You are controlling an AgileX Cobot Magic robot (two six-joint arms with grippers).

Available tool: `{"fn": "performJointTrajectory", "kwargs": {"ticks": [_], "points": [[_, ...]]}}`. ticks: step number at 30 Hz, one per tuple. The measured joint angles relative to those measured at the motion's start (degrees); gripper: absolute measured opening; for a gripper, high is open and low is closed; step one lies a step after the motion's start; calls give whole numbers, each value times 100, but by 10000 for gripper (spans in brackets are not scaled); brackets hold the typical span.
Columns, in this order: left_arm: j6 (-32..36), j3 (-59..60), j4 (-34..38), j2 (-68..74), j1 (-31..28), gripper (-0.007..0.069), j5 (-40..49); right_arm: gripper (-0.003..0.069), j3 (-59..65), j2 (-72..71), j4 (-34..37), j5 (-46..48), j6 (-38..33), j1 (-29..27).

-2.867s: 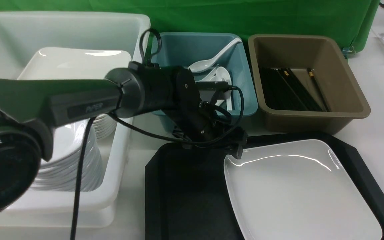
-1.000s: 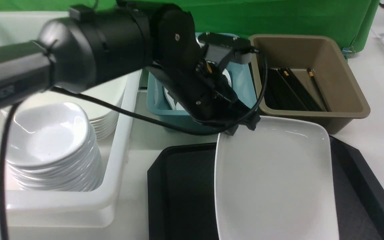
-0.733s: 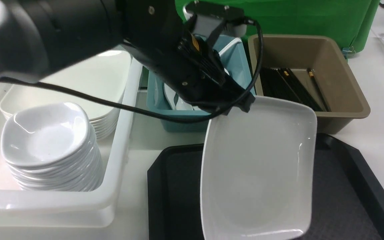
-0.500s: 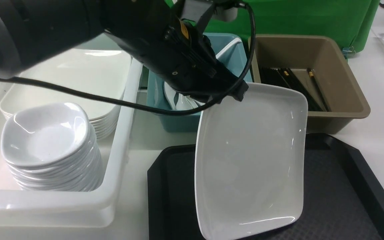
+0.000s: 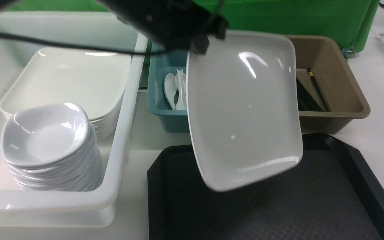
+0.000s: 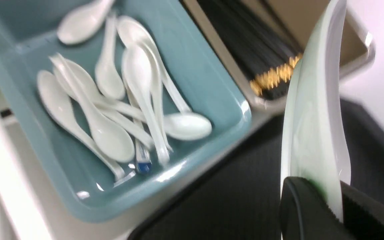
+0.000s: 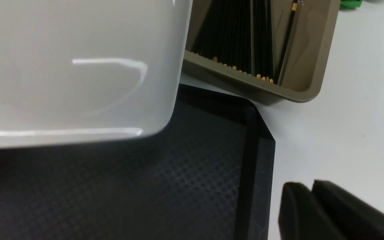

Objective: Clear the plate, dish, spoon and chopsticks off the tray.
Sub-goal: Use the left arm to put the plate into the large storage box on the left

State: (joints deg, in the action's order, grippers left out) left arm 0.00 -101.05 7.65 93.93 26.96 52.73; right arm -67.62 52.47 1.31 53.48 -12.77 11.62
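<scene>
My left gripper (image 5: 212, 35) is shut on the far rim of the large white plate (image 5: 245, 110), which hangs tilted in the air above the black tray (image 5: 278, 213) without touching it. In the left wrist view the plate (image 6: 315, 126) shows edge-on, its rim pinched in my left gripper (image 6: 337, 206). My right gripper (image 7: 312, 190) is shut on nothing, over the white table by the tray's (image 7: 178, 186) right rim. White spoons (image 5: 171, 90) lie in a blue bin (image 5: 165, 116). Black chopsticks (image 5: 312, 96) lie in a brown tub (image 5: 332, 116). Small dishes (image 5: 45, 140) are stacked at the left.
A big white tub (image 5: 118, 160) at the left holds the dish stack and a stack of large plates (image 5: 75, 80). The blue bin and brown tub stand side by side just beyond the tray. A green cloth hangs behind them.
My left arm has risen with the plate. The plate has come up off the tray, now hanging high in front of the blue bin and brown tub. The right gripper has not changed.
</scene>
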Motion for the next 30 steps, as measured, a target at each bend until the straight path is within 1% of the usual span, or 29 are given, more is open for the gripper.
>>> {"fn": "performJointTrajectory", "kwargs": {"ticks": [5, 9, 11, 12, 13, 14, 16, 18, 20, 22, 23, 25, 29, 30], "points": [[219, -111, 530, -51, -700, 20, 123, 90, 0, 0, 0, 0, 0, 0], [394, -111, 855, -183, -1385, 22, 216, 90, 0, 0, 0, -10, 0, 0], [548, -116, 1197, -326, -2106, 23, 221, 90, 0, 0, 0, -42, 0, 0], [553, -116, 1223, -350, -2159, 23, 221, 90, 0, 0, 0, -42, 0, 0], [610, -123, 1405, -412, -2551, 23, 221, 90, 0, 0, 0, -49, 0, 0], [639, -131, 1501, -443, -2777, 23, 221, 90, 0, 0, 0, -64, 0, 0], [745, -136, 1774, -519, -3405, 23, 221, 90, 0, 0, 0, -81, 0, 0], [805, -136, 1946, -530, -3835, 23, 232, 90, 0, 0, 0, -91, 0, 0], [910, -131, 2123, -525, -4612, 23, 238, 91, 0, 0, 0, -104, 0, 0], [955, -115, 2136, -510, -4799, 23, 219, 93, 0, 0, 0, -110, 0, 0], [1005, -43, 2157, -489, -5069, 23, 154, 95, 0, 0, 0, -121, 0, 0], [1015, 128, 2225, -430, -5344, 23, 47, 98, 0, 0, 0, -158, 0, 0], [1126, 601, 2504, -308, -5598, 25, -254, 104, 0, 0, 0, -179, 0, 0], [1314, 913, 2798, -224, -5642, 28, -454, 106, 0, 0, 0, -191, 0, 0]]}}
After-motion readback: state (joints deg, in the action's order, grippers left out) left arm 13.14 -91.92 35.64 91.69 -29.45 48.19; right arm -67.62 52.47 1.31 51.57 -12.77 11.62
